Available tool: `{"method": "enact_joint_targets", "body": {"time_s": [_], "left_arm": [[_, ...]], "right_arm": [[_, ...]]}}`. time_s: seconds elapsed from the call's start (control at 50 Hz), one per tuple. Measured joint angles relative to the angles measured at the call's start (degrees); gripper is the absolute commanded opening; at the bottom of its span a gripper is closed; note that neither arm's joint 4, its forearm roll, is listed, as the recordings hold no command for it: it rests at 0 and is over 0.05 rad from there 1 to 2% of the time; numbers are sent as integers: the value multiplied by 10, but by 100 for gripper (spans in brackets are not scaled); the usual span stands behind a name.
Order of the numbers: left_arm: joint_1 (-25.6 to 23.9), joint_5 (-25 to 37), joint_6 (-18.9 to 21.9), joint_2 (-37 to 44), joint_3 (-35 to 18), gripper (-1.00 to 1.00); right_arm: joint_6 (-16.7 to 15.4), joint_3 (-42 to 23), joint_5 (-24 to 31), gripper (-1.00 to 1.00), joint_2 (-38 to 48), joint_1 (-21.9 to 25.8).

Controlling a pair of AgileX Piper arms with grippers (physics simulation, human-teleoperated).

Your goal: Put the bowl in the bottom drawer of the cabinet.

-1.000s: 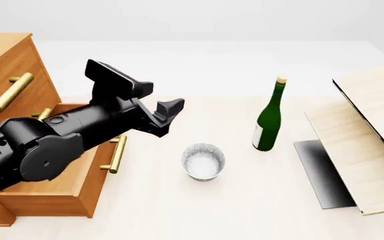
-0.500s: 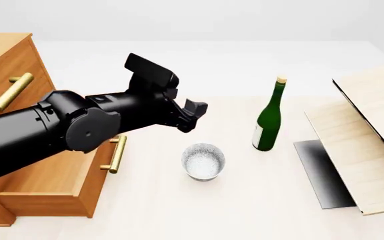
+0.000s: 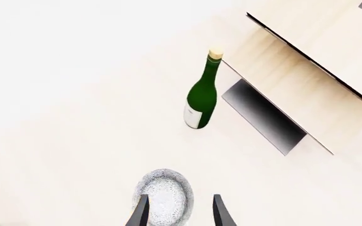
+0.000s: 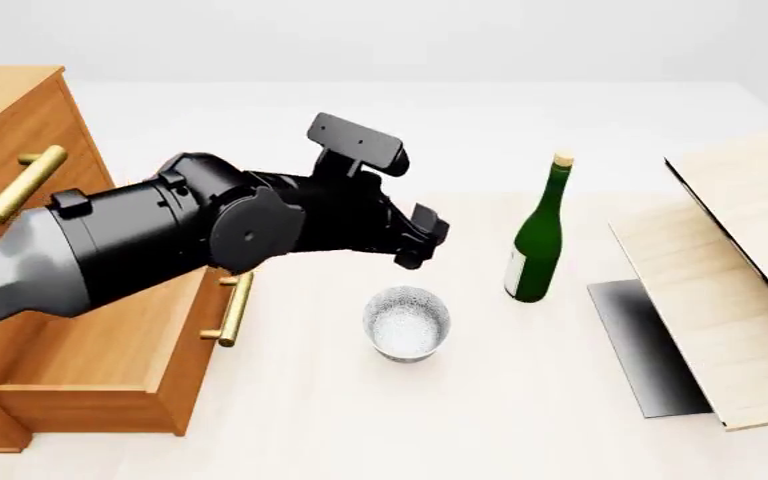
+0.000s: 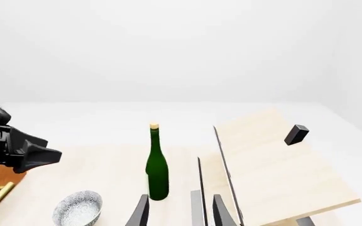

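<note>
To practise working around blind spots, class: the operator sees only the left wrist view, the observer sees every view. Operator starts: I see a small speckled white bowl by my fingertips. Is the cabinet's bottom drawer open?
Observer: Yes. The orange-brown wooden bottom drawer is pulled out of the cabinet, left of the speckled white bowl.
Operator: Is my left gripper touching the bowl?
Observer: No. In the front view the open left gripper shows a gap to it.
Operator: And the right arm?
Observer: The right gripper is open and holds nothing. It points towards the green glass bottle.
</note>
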Motion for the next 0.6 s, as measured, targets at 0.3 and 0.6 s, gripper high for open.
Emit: {"method": "enact_joint_targets", "body": {"time_s": [0.3, 0.6], "left_arm": [[-19, 48, -21, 48, -42, 100], [-29, 90, -32, 84, -76, 100]], "right_arm": [[0, 0, 0, 100, 0, 0], [0, 0, 0, 100, 0, 0]]}}
